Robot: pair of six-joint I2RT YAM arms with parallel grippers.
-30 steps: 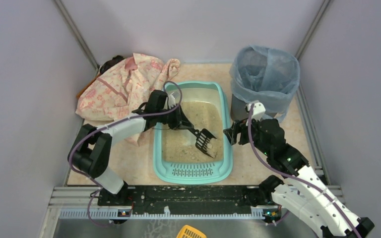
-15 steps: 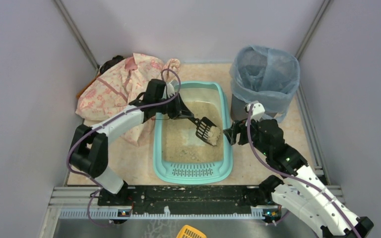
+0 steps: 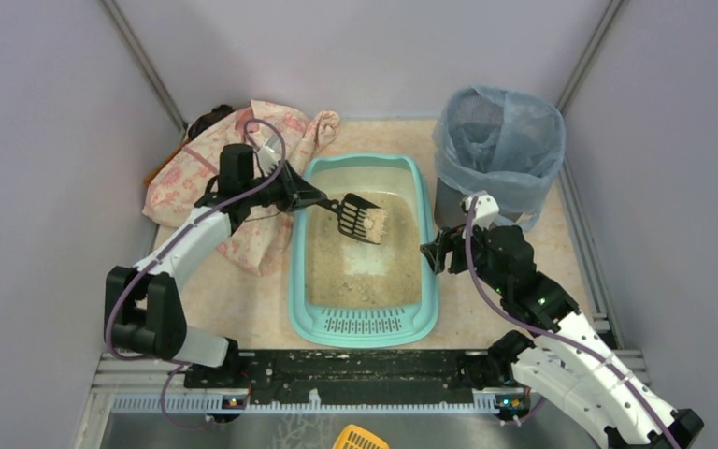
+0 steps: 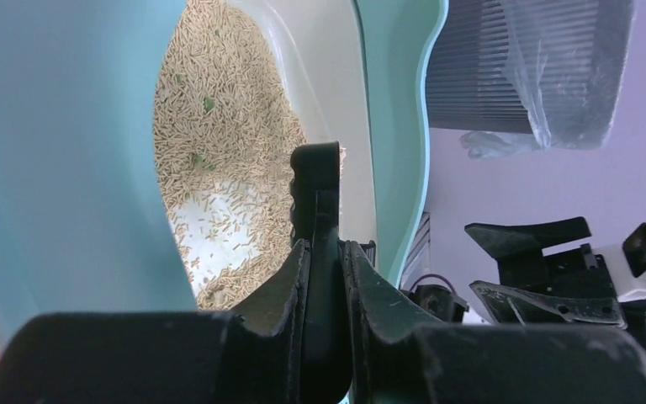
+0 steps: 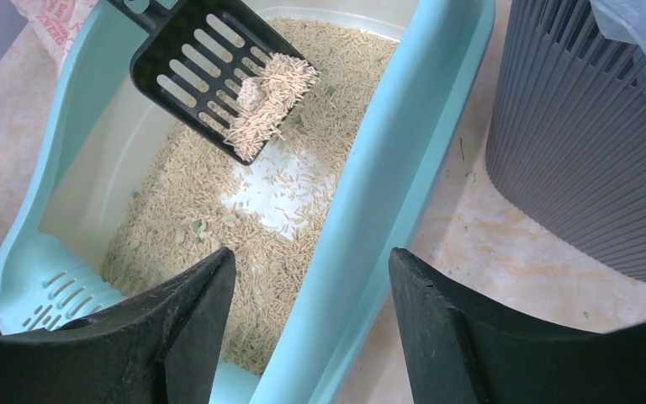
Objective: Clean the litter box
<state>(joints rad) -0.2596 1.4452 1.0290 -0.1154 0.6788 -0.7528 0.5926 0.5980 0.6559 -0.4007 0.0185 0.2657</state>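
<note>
The turquoise litter box point(image 3: 363, 324) lies mid-table with beige litter point(image 5: 219, 219) and a bare white patch in it. My left gripper point(image 3: 310, 198) is shut on the handle point(image 4: 315, 198) of a black slotted scoop point(image 3: 361, 219). The scoop hangs tilted above the box's far half and carries a clump of litter point(image 5: 267, 91). Seen from the left wrist, both fingers of that gripper point(image 4: 324, 257) press the handle. My right gripper point(image 3: 433, 254) is open above the box's right rim point(image 5: 384, 198), and nothing sits between its fingers point(image 5: 189, 316).
A grey bin lined with a blue bag point(image 3: 497, 140) stands at the far right, just beyond the right gripper. A pink patterned cloth point(image 3: 234, 164) is heaped at the far left. A yellow scoop point(image 3: 359, 438) lies below the arm bases. Enclosure walls close both sides.
The left arm lifted the scoop out of the litter near the box's right wall and drew it up and back toward the far left, loaded. The right arm stayed put.
</note>
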